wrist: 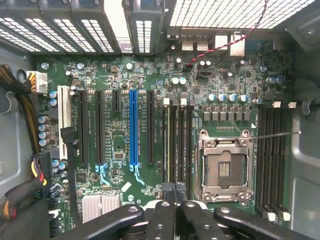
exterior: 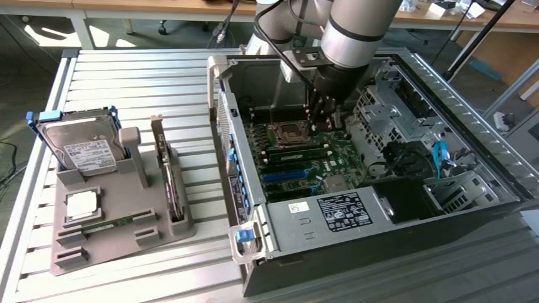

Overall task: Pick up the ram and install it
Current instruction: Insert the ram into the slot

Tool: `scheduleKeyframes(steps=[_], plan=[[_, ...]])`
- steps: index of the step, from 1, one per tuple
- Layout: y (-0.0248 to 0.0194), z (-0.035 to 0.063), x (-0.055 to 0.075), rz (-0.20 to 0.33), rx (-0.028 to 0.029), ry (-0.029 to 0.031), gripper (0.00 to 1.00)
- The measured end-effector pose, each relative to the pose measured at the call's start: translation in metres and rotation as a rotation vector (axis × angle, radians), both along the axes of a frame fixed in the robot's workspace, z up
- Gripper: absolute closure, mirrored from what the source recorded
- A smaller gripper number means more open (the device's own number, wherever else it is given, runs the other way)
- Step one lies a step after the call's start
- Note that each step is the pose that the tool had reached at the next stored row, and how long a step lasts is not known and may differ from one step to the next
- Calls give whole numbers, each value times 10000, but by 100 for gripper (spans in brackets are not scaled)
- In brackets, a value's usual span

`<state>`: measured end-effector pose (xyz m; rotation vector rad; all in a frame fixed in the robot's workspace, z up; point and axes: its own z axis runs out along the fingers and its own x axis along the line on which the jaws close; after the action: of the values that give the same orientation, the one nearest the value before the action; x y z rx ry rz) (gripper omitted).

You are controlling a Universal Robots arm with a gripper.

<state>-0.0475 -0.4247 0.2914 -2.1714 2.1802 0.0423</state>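
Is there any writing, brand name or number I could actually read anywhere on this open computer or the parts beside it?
None can be read.
White label on the hard drive: print too small.
Large label on the grey power supply: logos and lines of text, blurred.
Small white sticker beside it: a mark, unreadable.
Motherboard markings: too fine to make out.

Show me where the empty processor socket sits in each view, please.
Exterior view: processor socket on the motherboard inside the open case, behind the blue slot.
Wrist view: socket between two banks of memory slots.
Shared landmark: the blue slot.
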Motion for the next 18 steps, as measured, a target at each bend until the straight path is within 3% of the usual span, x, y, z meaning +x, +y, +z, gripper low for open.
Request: scheduleKeyframes(steps=[4, 12, 18], plan=[[1, -1, 91, -4, 2, 4, 89], [0, -2, 429, -3, 1, 43, 89], [0, -2, 437, -4, 1, 44, 89]])
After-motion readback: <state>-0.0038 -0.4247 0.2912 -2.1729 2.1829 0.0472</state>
